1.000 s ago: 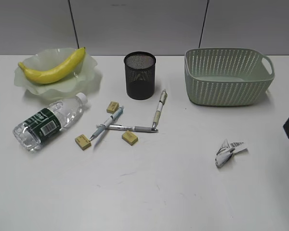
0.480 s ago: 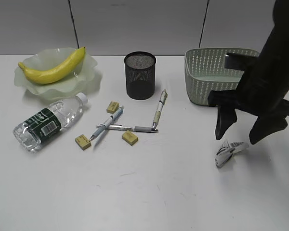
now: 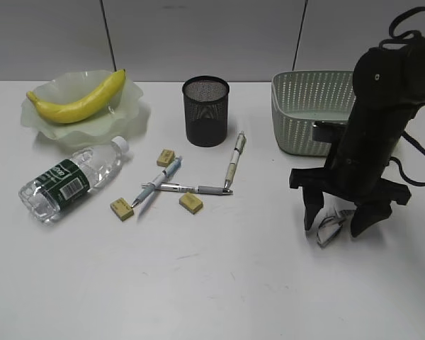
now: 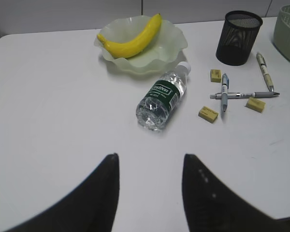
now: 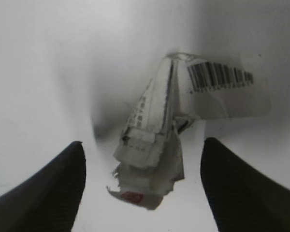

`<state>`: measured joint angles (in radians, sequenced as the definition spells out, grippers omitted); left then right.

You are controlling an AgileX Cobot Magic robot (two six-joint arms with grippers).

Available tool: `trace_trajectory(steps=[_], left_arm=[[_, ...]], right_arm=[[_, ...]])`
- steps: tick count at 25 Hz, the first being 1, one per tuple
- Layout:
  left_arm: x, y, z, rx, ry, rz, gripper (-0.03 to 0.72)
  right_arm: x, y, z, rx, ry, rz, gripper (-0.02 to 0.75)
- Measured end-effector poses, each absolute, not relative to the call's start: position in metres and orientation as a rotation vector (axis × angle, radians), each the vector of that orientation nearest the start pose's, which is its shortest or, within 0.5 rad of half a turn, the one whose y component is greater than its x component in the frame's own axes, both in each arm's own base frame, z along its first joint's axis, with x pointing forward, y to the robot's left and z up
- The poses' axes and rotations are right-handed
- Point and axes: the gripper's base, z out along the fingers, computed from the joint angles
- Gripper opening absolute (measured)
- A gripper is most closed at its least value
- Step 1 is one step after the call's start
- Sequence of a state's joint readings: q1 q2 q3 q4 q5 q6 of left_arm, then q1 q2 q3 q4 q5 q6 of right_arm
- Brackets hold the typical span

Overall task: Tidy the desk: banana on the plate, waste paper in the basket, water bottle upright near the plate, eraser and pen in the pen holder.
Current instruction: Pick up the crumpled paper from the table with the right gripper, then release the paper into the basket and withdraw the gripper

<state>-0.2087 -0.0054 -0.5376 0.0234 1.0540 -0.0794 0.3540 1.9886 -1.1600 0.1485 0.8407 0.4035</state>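
Waste paper lies on the bench in front of the basket, between the spread jaws of the right gripper, which straddles it without pinching. The left gripper hangs parted and empty over bare bench. The banana rests in the plate; the water bottle lies on its side nearby.

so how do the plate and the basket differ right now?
The plate is a shallow, round dish with a wavy rim and solid translucent walls; the basket is deep, rectangular, with perforated sides and cut-out handles. The plate holds the banana; nothing shows inside the basket. The plate sits at the back left, the basket at the back right. Both are pale green.
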Motion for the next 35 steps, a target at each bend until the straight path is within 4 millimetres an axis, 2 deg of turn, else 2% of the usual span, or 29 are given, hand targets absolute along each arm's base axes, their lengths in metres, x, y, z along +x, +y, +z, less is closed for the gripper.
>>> trace_trajectory(steps=[2, 5, 8, 10, 14, 16, 20, 23, 25, 27, 31, 35], left_arm=[[-0.009, 0.004, 0.288, 0.127, 1.994, -0.158, 0.322], [-0.009, 0.004, 0.288, 0.127, 1.994, -0.158, 0.322], [-0.009, 0.004, 0.288, 0.127, 1.994, -0.158, 0.322], [-0.009, 0.004, 0.288, 0.127, 1.994, -0.158, 0.322], [-0.009, 0.004, 0.288, 0.128, 1.994, -0.160, 0.322], [-0.009, 0.004, 0.288, 0.128, 1.994, -0.160, 0.321], [-0.010, 0.004, 0.288, 0.128, 1.994, -0.161, 0.321], [-0.010, 0.004, 0.288, 0.128, 1.994, -0.161, 0.321], [-0.010, 0.004, 0.288, 0.128, 1.994, -0.161, 0.321], [-0.010, 0.004, 0.288, 0.128, 1.994, -0.161, 0.320], [-0.010, 0.004, 0.288, 0.128, 1.994, -0.161, 0.319], [-0.010, 0.004, 0.288, 0.128, 1.994, -0.161, 0.319]], right_arm=[[0.324, 0.129, 0.115, 0.241, 3.196, 0.126, 0.559], [0.327, 0.128, 0.107, 0.256, 3.208, 0.114, 0.436], [0.329, 0.129, 0.103, 0.250, 3.222, 0.104, 0.193], [0.330, 0.129, 0.106, 0.220, 3.227, 0.104, 0.088], [0.328, 0.127, 0.114, 0.151, 3.231, 0.088, 0.046], [0.326, 0.126, 0.131, 0.110, 3.207, 0.096, 0.046], [0.319, 0.122, 0.188, 0.045, 3.063, 0.151, 0.045], [0.316, 0.117, 0.238, 0.003, 2.824, 0.205, 0.045], [0.318, 0.115, 0.264, -0.026, 2.642, 0.233, 0.045], [0.322, 0.114, 0.282, -0.069, 2.483, 0.229, 0.045], [0.341, 0.116, 0.291, -0.156, 2.287, 0.199, 0.044], [0.369, 0.118, 0.274, -0.198, 2.224, 0.166, 0.044]])
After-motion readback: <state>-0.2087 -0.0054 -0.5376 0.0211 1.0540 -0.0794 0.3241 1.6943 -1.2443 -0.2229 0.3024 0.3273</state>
